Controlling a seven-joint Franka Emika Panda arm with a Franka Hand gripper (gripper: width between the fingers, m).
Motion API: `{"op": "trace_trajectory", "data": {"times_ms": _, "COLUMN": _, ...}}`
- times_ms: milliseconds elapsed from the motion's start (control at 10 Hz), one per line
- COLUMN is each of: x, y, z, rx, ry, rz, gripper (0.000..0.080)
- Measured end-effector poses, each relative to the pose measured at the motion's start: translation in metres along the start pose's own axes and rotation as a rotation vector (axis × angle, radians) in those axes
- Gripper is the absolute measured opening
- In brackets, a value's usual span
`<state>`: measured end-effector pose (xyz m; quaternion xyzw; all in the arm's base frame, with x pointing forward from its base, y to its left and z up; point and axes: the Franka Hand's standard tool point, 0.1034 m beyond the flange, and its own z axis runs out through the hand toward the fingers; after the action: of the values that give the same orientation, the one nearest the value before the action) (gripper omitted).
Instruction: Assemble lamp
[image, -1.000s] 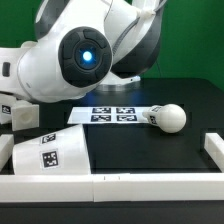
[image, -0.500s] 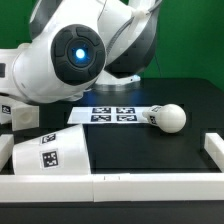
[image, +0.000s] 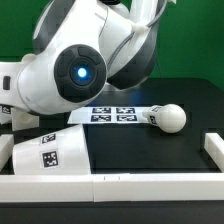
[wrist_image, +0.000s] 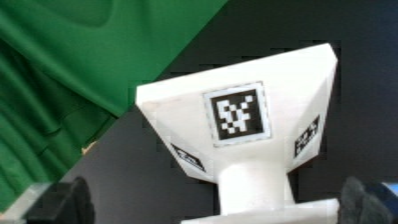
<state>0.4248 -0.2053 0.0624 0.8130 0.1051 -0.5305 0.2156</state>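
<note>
The lamp base (wrist_image: 240, 110), a white wedge with a black-and-white tag, fills the wrist view. Its narrow end runs down between my fingers. My gripper (wrist_image: 215, 205) is open, with one dark fingertip (wrist_image: 54, 205) on each side of that narrow end and a gap to both. In the exterior view the arm hides the gripper, and only a white tagged corner of the base (image: 8, 108) shows at the far left. The large tapered shade (image: 55, 150) lies on its side at the front left. The round-headed bulb (image: 172, 117) lies at the right.
The marker board (image: 112, 114) lies flat mid-table between the arm and the bulb. A low white wall (image: 150, 185) runs along the front, and another piece (image: 212, 150) stands at the right. A green curtain (wrist_image: 71, 60) hangs behind the table.
The arm has moved only slightly lower over the exterior view's left side. The shade, the bulb and the marker board have not moved.
</note>
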Motion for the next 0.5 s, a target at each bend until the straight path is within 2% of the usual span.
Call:
{"op": "trace_trajectory", "data": {"times_ms": 300, "x": 0.008, "y": 0.000, "z": 0.004, "rx": -0.007, "ry": 0.012, "rz": 0.003, "gripper": 0.0698}}
{"op": "trace_trajectory", "data": {"times_ms": 500, "x": 0.014, "y": -0.008, "z": 0.008, "rx": -0.013, "ry": 0.013, "rz": -0.004, "gripper": 0.0698}}
